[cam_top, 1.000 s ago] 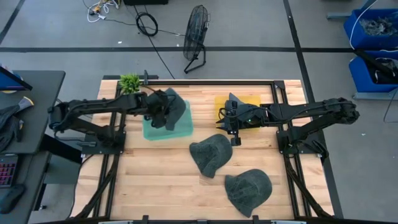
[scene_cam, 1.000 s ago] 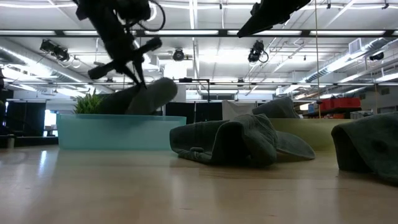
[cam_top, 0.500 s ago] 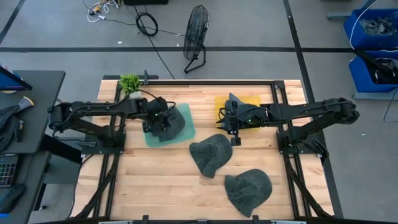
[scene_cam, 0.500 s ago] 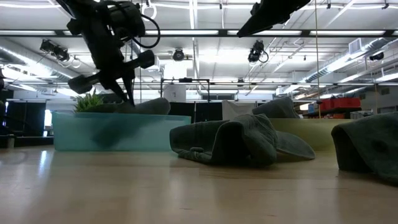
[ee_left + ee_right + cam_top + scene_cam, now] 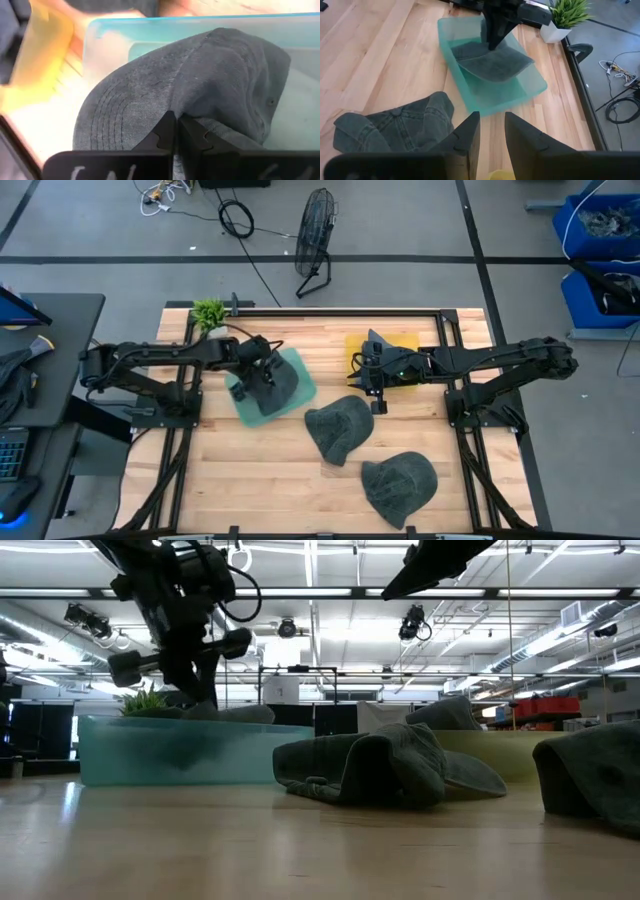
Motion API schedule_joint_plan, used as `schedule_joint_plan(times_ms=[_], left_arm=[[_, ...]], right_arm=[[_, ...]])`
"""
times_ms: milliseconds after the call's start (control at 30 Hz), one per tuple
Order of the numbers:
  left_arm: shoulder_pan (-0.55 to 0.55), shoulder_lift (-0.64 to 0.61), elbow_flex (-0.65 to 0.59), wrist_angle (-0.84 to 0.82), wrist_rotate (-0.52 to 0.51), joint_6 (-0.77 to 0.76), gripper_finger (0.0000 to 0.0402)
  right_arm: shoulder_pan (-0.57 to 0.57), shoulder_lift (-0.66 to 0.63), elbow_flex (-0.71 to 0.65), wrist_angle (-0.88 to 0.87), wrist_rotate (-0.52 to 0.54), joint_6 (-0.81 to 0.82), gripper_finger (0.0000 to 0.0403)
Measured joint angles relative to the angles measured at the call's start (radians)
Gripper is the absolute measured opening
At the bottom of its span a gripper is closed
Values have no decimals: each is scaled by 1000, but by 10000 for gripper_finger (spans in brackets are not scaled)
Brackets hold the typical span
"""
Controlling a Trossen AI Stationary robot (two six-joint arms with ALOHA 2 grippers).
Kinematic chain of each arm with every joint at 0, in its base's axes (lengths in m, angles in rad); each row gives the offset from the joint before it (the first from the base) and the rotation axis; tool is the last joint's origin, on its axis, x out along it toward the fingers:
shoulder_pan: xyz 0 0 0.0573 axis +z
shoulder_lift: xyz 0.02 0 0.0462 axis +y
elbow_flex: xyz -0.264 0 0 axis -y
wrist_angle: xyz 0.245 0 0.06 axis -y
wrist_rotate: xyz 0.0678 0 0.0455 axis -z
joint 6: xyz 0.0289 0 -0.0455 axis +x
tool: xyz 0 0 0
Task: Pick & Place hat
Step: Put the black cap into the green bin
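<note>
Grey denim, the hat (image 5: 200,95) lies down inside the teal bin (image 5: 255,408) on the left side of the desk (image 5: 270,480), with the left gripper (image 5: 262,380) over it and its jaws pressed together on a fold of the cloth. This looks like the placing step, so the next move calls for parting the jaws and lifting clear. The right gripper (image 5: 487,131) waits above the desk's middle, jaws apart and empty, near two more hats (image 5: 338,427) on the wood.
</note>
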Motion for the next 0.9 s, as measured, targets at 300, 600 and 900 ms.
schedule_joint_plan(times_ms=[300, 600, 900], left_arm=[[-2, 103, 0, 62, -24, -146, 14], [-1, 148, 0, 88, -107, -294, 66], [-30, 144, 59, 90, -189, -447, 159]], right_arm=[[0, 0, 0, 0, -2, 0, 93], [0, 0, 0, 0, -2, 0, 93], [1, 18, 0, -23, -3, 159, 114]])
